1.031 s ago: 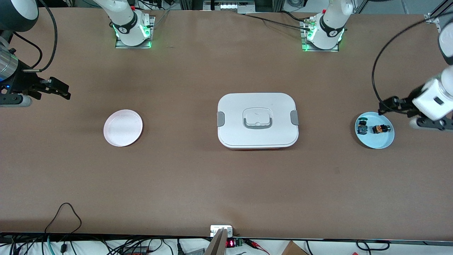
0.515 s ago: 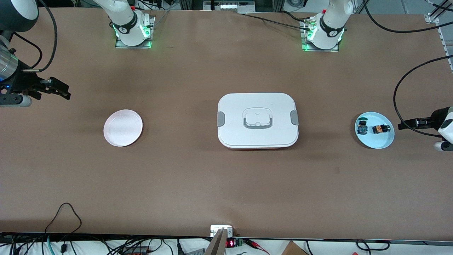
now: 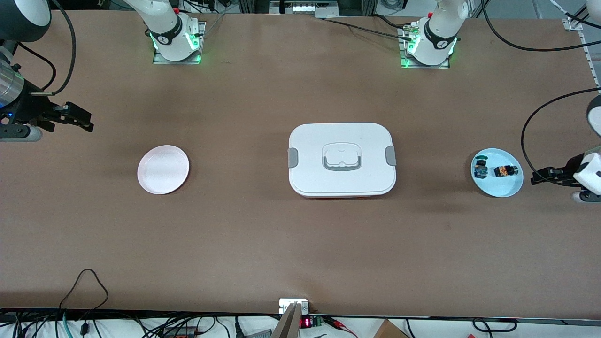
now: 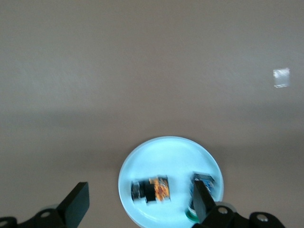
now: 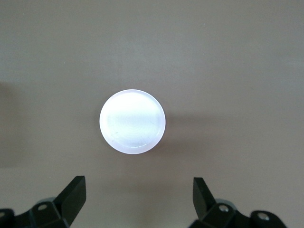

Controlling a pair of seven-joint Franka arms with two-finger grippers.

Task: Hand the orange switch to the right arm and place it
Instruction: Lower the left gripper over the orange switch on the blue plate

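Honestly, no brand or lettering can be read anywhere. The left gripper [image 3: 540, 176] is partly cut off at the table's edge, its jaws spread and empty, hovering just off the blue plate [image 3: 497, 189] at about four o'clock. The orange switch [image 3: 504, 171] lies on that plate beside the green-capped switch [image 3: 479, 170], blurred in the left wrist view. The right gripper [image 3: 80, 120] waits over bare table, jaws spread, at ten o'clock from the pink plate [image 3: 163, 169].

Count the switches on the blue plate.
2, both lying on the blue plate at the left arm's end of the table: the orange switch and the green-capped switch beside it, toward the white box. None seem hidden.
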